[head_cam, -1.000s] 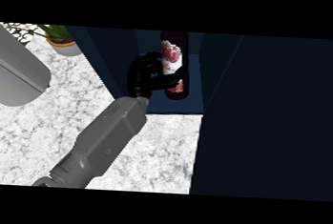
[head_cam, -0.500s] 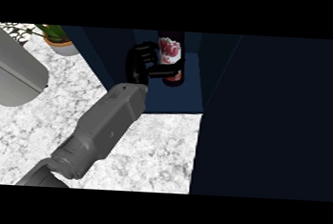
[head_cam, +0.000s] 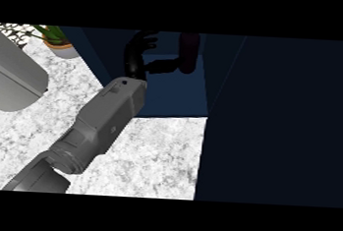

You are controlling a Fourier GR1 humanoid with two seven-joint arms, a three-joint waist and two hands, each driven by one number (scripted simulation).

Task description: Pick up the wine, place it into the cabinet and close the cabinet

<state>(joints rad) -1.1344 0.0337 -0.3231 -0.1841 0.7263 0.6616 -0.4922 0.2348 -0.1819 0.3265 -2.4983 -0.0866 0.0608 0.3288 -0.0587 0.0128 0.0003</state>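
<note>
The wine bottle (head_cam: 189, 50) stands dark and upright inside the open dark blue cabinet (head_cam: 177, 99), near its back. My left hand (head_cam: 137, 52) reaches into the cabinet just left of the bottle. Its fingers (head_cam: 146, 37) arch upward, apart from the bottle, and only the thumb tip (head_cam: 164, 65) reaches to the bottle's side. The hand stands open. A grey object stands at the left edge; my right arm is out of the picture.
The cabinet's dark door (head_cam: 283, 123) stands open and fills the right side. A potted plant (head_cam: 56, 41) sits at the back left on the white marble counter (head_cam: 150, 156), beside a mesh object (head_cam: 12, 30).
The left arm has pushed further into the cabinet with the bottle. The fingers that were wrapped round the bottle have come off it, and the bottle now stands to the right of the hand.
</note>
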